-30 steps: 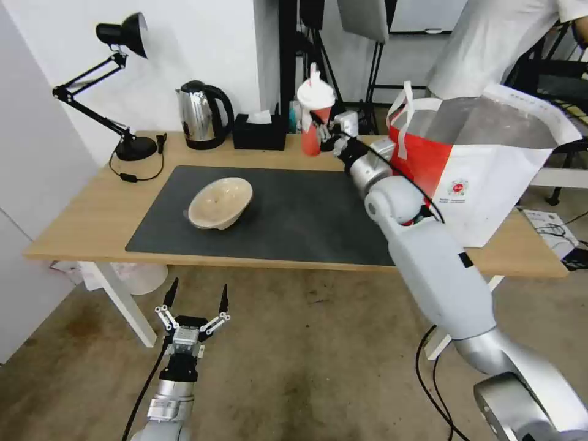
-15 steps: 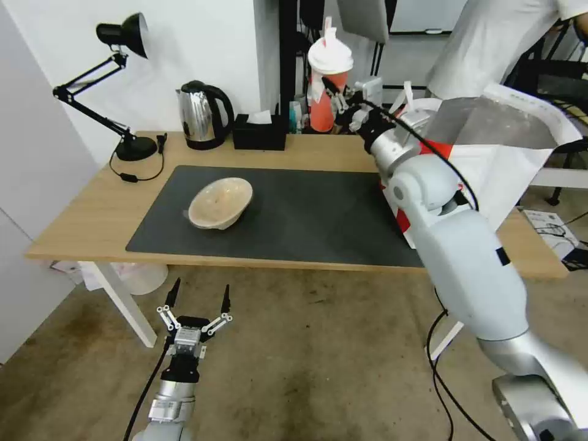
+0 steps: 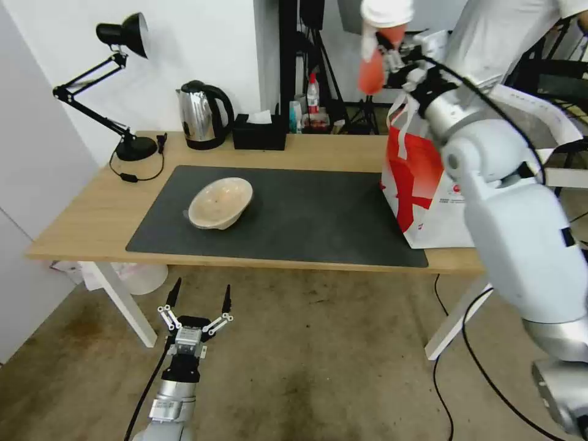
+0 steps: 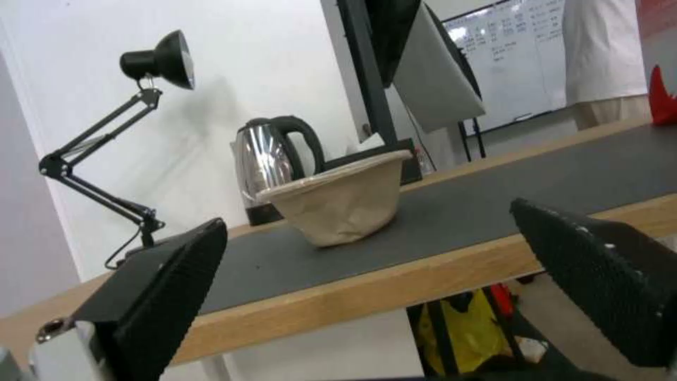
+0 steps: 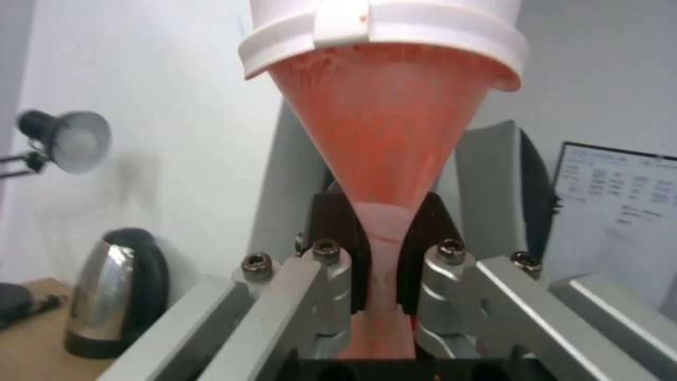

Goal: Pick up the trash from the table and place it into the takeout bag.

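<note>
The red cup with white lid (image 3: 375,46) hangs high above the table's (image 3: 86,223) far right corner, beside the takeout bag's (image 3: 422,184) open top, the right gripper (image 5: 381,238) clamped on the middle of its body. It looks light and thin-walled, likely to crush, and the grip at mid-body pinches it in; whether it holds liquid cannot be told. The bag's inside is hidden by the arm. The beige shallow bowl (image 3: 220,202) sits tilted on the dark mat's (image 3: 306,214) left half, apparently empty. The left gripper (image 3: 196,306) hangs below the near edge, fingers apart.
</note>
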Tool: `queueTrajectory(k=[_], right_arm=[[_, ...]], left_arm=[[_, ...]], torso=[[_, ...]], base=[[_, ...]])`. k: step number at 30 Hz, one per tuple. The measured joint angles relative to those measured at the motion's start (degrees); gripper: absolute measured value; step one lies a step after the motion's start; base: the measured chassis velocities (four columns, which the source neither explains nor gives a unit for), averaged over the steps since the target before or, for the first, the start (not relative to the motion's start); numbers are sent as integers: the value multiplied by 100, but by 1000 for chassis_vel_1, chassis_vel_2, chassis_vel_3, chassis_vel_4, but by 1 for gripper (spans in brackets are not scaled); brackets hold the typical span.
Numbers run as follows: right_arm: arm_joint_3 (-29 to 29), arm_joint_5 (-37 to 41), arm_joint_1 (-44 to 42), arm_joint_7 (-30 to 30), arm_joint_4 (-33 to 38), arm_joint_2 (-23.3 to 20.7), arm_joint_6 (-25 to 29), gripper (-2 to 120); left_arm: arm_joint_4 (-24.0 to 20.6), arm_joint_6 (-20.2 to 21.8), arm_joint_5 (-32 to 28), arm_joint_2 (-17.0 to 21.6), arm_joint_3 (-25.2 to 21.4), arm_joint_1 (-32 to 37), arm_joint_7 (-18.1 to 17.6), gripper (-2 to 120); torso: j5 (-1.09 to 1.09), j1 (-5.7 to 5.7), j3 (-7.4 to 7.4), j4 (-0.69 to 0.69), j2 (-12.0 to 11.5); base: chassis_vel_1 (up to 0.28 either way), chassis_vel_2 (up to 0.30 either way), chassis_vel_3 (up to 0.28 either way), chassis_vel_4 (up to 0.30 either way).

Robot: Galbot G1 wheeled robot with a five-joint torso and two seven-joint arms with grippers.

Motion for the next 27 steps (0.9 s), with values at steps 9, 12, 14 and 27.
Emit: queueTrajectory(k=[9, 12, 14, 27], right_arm=[[157, -13, -238, 55, -13, -317, 116, 5], [242, -34, -370, 92, -14, -546, 204, 5], [280, -39, -406, 94, -16, -621, 222, 5], [659, -244, -635, 102, -229, -1002, 399, 5]], left_arm=[[-25, 2, 3, -1, 8, 28, 0, 100], [-50, 2, 3, 1, -13, 63, -1, 100], [-54, 2, 3, 1, -15, 71, -1, 100], [-59, 0, 3, 3, 14, 93, -1, 100]], torso=[[-1, 0, 0, 1, 0], [0, 0, 0, 1, 0], [0, 0, 0, 0, 0], [-1, 0, 0, 1, 0]], base=[[0, 0, 0, 0], [0, 0, 0, 0], [0, 0, 0, 0], [0, 0, 0, 0]])
